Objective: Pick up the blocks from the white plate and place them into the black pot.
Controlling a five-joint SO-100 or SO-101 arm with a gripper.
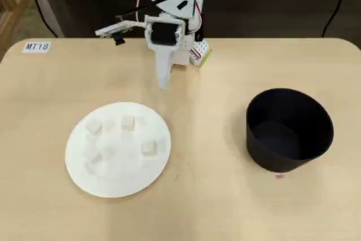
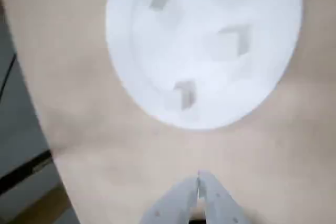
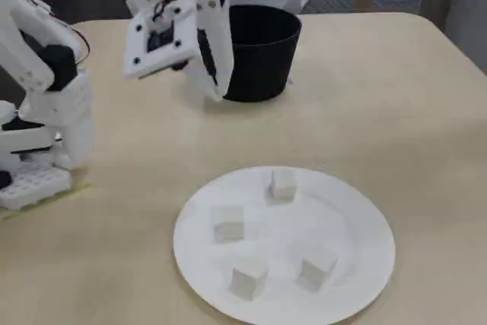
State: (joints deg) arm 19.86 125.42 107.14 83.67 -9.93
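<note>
Hand [image 2: 198, 178] was pinched closed and empty, hanging above bare tabletop [image 1: 225, 196] between the arm base and the white plate [image 1: 76, 167]; in the wrist view its tips met just short of the plate's near rim. No block lifted yet.

Blocks lay spread over the plate: fixed view showed four clearly, one toward the far rim [image 3: 282, 185], one left of centre [image 3: 227, 225], two near the front edge [image 3: 248, 278] [image 3: 317, 266]. Overhead view was washed out, white on white, so I could not be certain of the count there. Black pot [image 1: 289, 131] stood well apart from the plate, off to the right in the overhead view, and looked empty.

My read: this was the approach for the first pick. To do it well I should spread the fingers before descending, take the block nearest the arm first since it stood clear of its neighbours, square the jaws to two flat faces, and come straight down so a fingertip did not nudge the cube or skate the plate. Wrist image was blurred; I would trust the fixed view for alignment
</note>
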